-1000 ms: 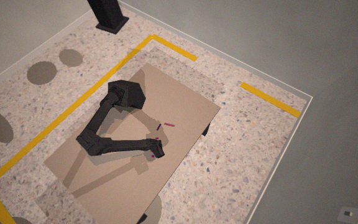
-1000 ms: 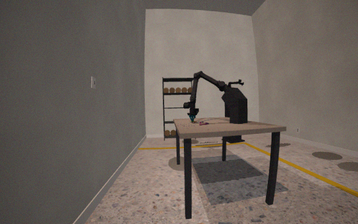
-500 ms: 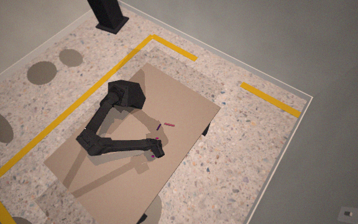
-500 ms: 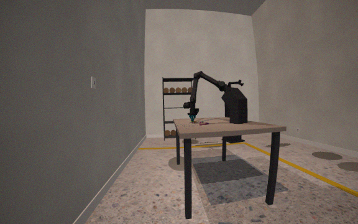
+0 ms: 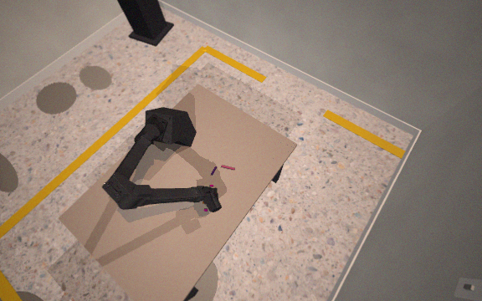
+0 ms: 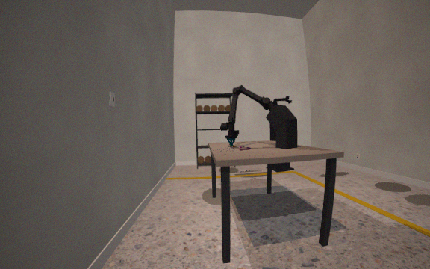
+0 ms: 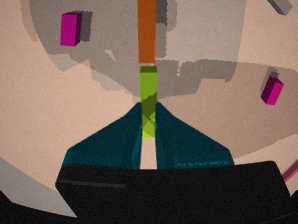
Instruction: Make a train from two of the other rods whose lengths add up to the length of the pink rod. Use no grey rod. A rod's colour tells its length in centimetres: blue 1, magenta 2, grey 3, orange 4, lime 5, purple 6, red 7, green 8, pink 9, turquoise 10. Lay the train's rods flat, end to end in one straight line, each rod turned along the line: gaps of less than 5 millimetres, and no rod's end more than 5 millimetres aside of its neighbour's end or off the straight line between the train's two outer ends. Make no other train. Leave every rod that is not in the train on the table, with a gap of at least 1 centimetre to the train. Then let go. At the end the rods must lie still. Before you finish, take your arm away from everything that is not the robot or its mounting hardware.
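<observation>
In the wrist view my gripper (image 7: 148, 109) is shut on a lime rod (image 7: 148, 86), low over the table. The lime rod points straight ahead, its far end close to the near end of an orange rod (image 7: 147, 30) that lies flat in the same line, with a thin gap between them. In the top view the gripper (image 5: 213, 206) is near the table's middle right. The pink rod (image 5: 228, 167) lies flat farther back, with a purple rod (image 5: 213, 170) just left of it. In the exterior view the gripper (image 6: 231, 142) points down at the table top.
Two short magenta rods (image 7: 69, 28) (image 7: 272, 90) lie left and right of the line; they also show in the top view (image 5: 211, 186) (image 5: 206, 210). The arm's black base (image 5: 171, 125) stands on the tan table (image 5: 241, 125) (image 6: 275, 153).
</observation>
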Available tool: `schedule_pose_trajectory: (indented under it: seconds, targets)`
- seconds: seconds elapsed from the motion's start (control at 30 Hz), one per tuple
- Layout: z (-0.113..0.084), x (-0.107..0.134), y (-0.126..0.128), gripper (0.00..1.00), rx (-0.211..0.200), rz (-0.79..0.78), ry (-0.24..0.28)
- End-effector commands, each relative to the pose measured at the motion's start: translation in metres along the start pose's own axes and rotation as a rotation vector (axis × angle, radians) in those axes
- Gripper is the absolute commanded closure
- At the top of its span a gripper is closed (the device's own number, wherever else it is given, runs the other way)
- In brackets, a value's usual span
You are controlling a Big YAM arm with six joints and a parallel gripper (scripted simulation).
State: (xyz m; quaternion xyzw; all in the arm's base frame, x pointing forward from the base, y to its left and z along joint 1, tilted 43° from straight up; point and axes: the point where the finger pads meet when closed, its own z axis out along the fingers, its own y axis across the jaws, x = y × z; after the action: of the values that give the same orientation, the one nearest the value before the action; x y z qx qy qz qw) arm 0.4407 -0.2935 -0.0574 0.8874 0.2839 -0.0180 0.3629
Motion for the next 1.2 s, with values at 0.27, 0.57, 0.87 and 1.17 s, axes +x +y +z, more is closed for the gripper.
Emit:
schedule_pose_trajectory:
  seconds: [0.27, 0.57, 0.87, 1.17]
  targets:
    - [0.012, -0.002, 0.002, 0.96, -0.005, -0.001, -0.003]
    - [0.014, -0.003, 0.004, 0.96, -0.009, 0.001, -0.002]
    - [0.015, -0.004, 0.002, 0.96, -0.006, -0.001, -0.003]
    - [0.015, -0.004, 0.002, 0.96, -0.006, -0.001, -0.003]
